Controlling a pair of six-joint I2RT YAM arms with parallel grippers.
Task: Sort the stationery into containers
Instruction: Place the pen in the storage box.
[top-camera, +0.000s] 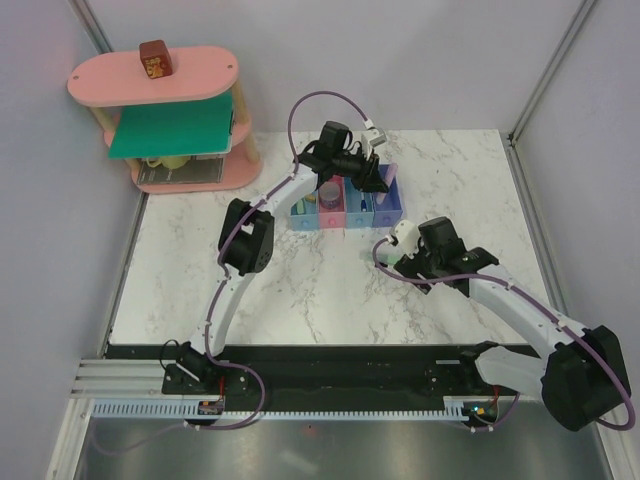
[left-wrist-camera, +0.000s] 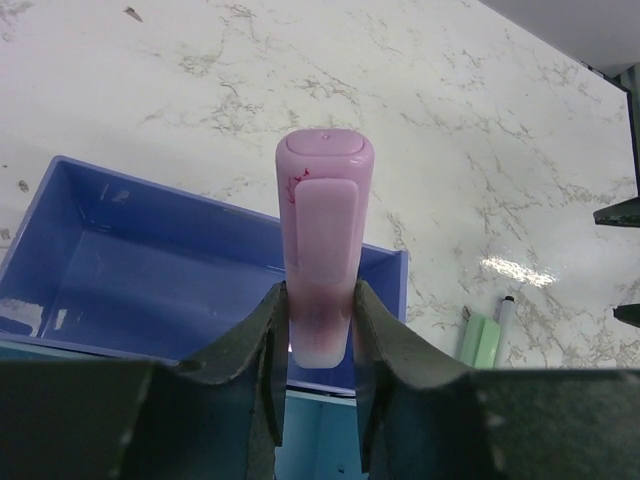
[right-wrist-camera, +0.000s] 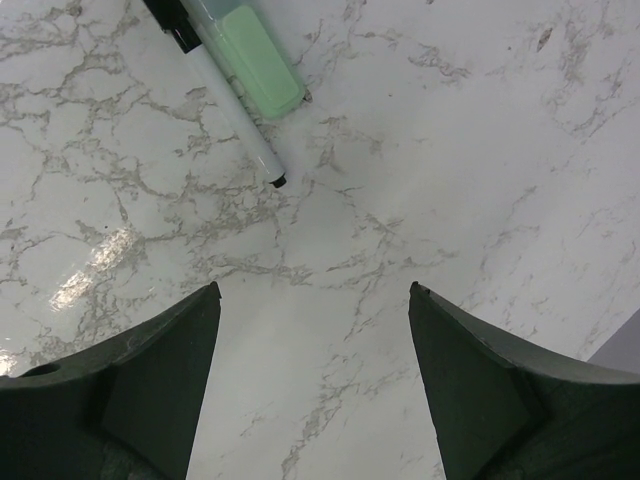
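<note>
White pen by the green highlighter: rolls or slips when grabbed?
Likely rolls if nudged: the pen looks thin and round on the glossy marble table. Probably stiff and light. The mint green highlighter close beside it may block rolling that way and crowd the open right hand.

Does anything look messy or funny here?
The pink marker held in the left gripper has a small reddish smear near its top end. A pen and a mint green bar lie loose, side by side, on the table.

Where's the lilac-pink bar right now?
Left wrist view: the lilac-pink bar is clamped in the left gripper, over the darker blue bin at the row's right end.
</note>
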